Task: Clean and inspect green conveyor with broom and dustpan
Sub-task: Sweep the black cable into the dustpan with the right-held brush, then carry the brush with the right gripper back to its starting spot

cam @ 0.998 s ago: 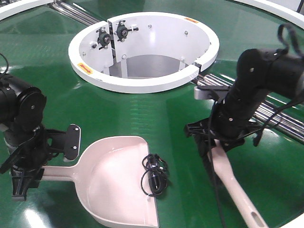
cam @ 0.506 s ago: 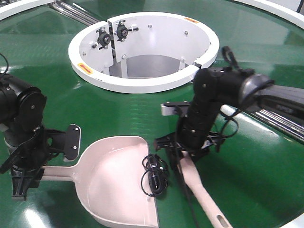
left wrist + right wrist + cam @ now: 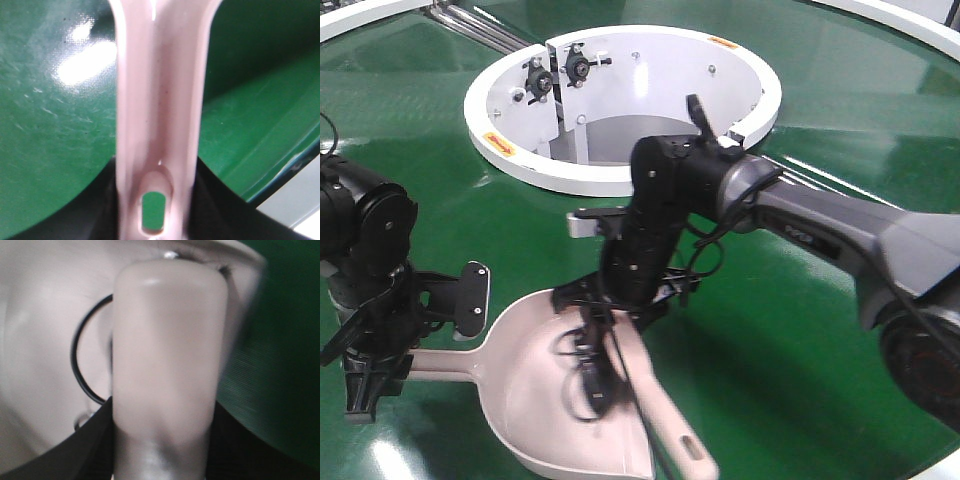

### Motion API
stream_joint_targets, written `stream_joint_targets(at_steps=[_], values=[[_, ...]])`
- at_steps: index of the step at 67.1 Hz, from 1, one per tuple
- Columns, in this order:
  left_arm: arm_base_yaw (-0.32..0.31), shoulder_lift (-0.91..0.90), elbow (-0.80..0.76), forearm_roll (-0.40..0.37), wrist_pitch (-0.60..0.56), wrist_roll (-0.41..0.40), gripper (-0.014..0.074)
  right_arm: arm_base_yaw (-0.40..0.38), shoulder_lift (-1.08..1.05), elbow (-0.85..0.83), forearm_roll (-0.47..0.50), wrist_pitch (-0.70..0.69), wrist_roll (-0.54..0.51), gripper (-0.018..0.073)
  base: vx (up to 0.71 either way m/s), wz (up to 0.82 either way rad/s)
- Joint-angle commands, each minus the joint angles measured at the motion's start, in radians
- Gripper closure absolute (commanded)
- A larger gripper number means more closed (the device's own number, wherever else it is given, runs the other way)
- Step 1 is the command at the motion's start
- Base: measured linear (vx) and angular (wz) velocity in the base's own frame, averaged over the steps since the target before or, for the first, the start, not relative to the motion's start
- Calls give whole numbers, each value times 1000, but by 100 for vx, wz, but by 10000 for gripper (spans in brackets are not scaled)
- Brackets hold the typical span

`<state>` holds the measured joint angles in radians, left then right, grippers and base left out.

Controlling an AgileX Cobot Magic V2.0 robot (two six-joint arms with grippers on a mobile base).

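Lower left, the left gripper [image 3: 378, 368] clamped the dustpan [image 3: 525, 385] handle; the right gripper [image 3: 620, 310] gripped the broom [image 3: 672, 432] over it.

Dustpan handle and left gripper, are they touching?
Touching. Left wrist view shows the dustpan handle wedged between the left gripper's black fingers, no gap either side.

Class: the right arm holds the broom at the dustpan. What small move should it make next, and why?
Probably the right gripper should sweep the broom a little deeper, toward the rounded back of the dustpan. The black cable lies inside the pan but close to its flat front edge, and the left gripper holds the pan's handle on the green conveyor.
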<state>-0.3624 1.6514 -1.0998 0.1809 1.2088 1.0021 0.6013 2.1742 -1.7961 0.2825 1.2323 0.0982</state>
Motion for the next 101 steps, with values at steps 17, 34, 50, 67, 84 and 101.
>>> stream_joint_targets(at_steps=[17, 34, 50, 67, 84, 101], values=[[-12, -37, -25, -26, 1, 6, 619, 48, -35, -116, 78, 50, 26, 565, 0, 0], [-12, -37, -25, -26, 1, 6, 619, 49, -66, -116, 70, 50, 29, 565, 0, 0], [-12, -37, -25, -26, 1, 6, 619, 42, -171, -81, -62, 50, 81, 565, 0, 0], [-12, -37, -25, -26, 1, 6, 619, -47, -339, 132, -148, 50, 79, 565, 0, 0], [-12, -37, -25, -26, 1, 6, 619, -201, -430, 289, -181, 50, 35, 565, 0, 0], [-12, -37, -25, -26, 1, 6, 619, -309, -421, 368, -184, 50, -28, 565, 0, 0]])
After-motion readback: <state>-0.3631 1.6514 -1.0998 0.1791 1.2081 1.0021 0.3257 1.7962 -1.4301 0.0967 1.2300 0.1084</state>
